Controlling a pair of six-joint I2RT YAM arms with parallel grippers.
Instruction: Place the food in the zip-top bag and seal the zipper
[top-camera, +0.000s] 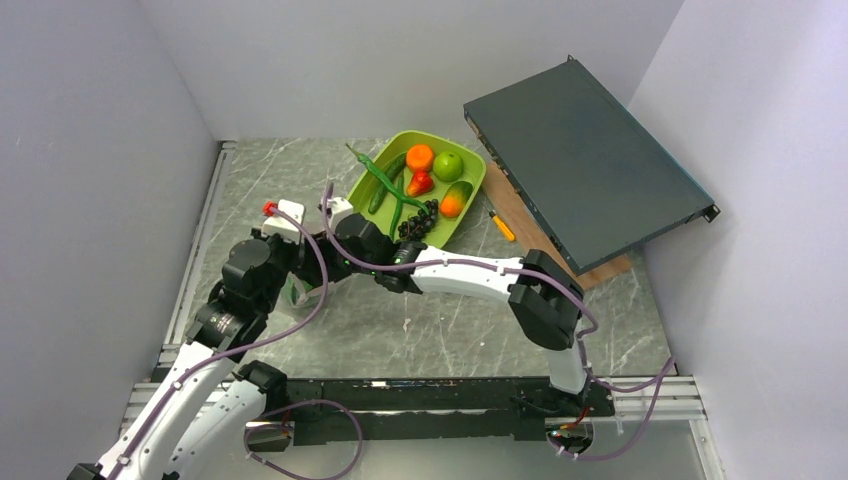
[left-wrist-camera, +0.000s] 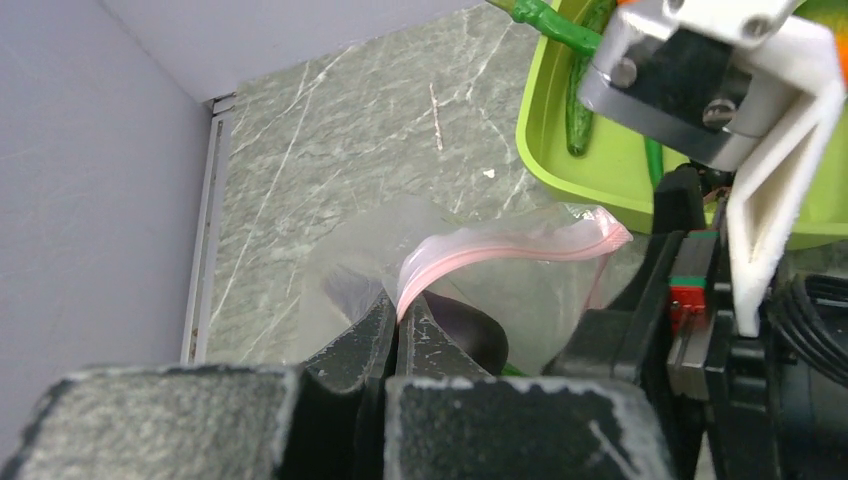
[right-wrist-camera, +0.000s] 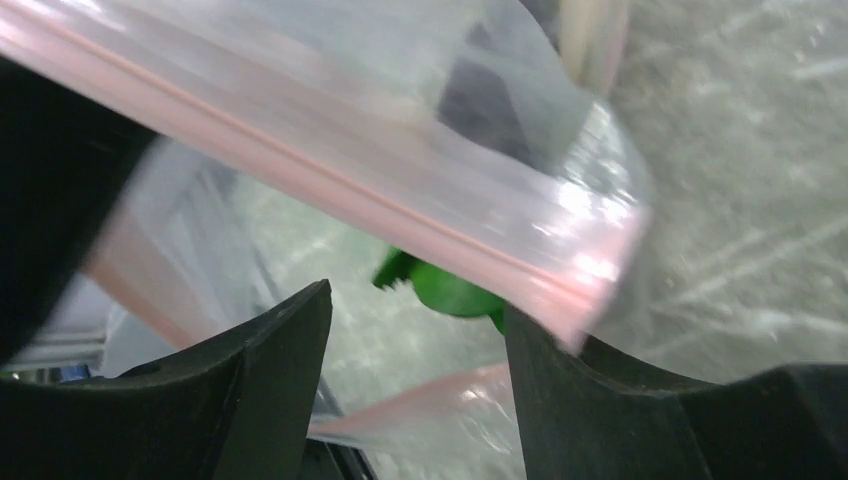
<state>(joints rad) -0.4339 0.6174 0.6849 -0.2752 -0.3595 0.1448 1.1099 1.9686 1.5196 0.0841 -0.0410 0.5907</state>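
The clear zip-top bag (left-wrist-camera: 520, 290) lies left of the lime tray, between both grippers. My left gripper (left-wrist-camera: 400, 315) is shut on its pink zipper strip (left-wrist-camera: 500, 240) at the mouth's near end. A purple eggplant (left-wrist-camera: 470, 330) lies inside the bag; its green cap (right-wrist-camera: 450, 290) shows in the right wrist view. My right gripper (right-wrist-camera: 415, 305) is open at the bag's mouth, with one pink strip (right-wrist-camera: 300, 180) above its fingers and the other strip below between them. Orange (top-camera: 420, 157), green apple (top-camera: 448, 165), red pepper (top-camera: 420, 183), grapes (top-camera: 418, 222) and green pods (top-camera: 385, 180) lie in the tray.
The lime-green tray (top-camera: 470, 205) stands at the back centre. An orange-handled screwdriver (top-camera: 502, 226) lies to its right. A dark flat case (top-camera: 585, 160) leans on a wooden board at the right. Grey walls enclose the table on three sides.
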